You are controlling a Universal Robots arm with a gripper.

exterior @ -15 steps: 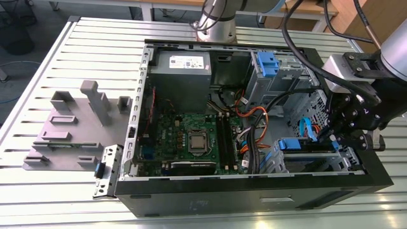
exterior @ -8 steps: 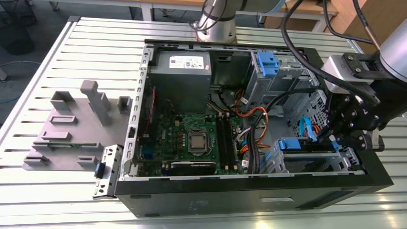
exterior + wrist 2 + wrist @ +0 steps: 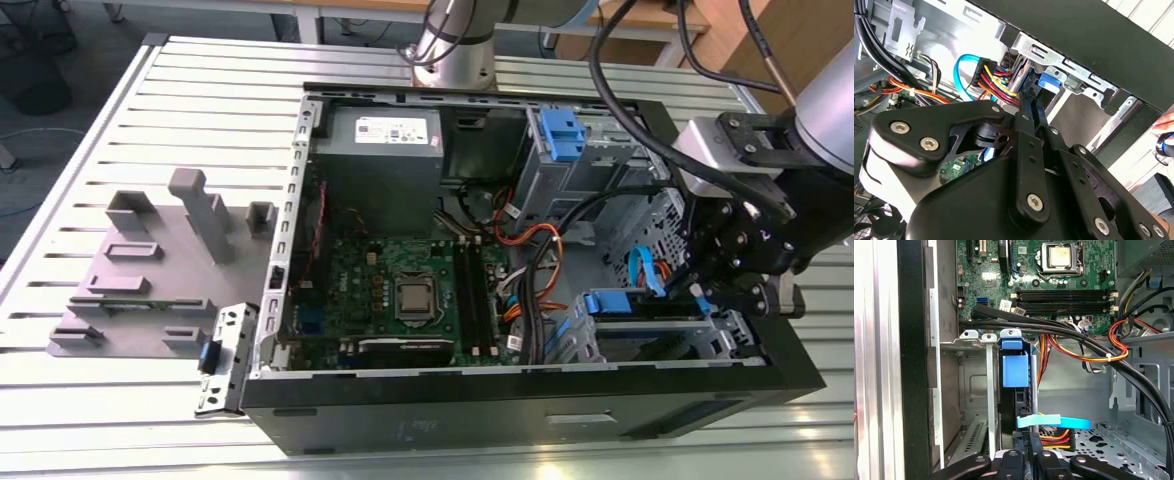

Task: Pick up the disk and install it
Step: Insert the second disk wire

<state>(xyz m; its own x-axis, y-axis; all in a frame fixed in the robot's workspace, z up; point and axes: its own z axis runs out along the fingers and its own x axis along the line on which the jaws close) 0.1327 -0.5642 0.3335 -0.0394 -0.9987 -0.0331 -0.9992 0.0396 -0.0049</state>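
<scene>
Blue rails mark the disk (image 3: 1015, 371), standing on edge in the metal cage (image 3: 966, 342) at the computer case's (image 3: 534, 415) near right corner. The hand's fingers are closed together by the disk's end, with cables (image 3: 1074, 335) close beside.

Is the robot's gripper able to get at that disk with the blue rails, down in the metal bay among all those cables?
Probably yes. The gripper already sits right at the disk standing edgewise in its bay. The black cables pass beyond it, not between them.
</scene>
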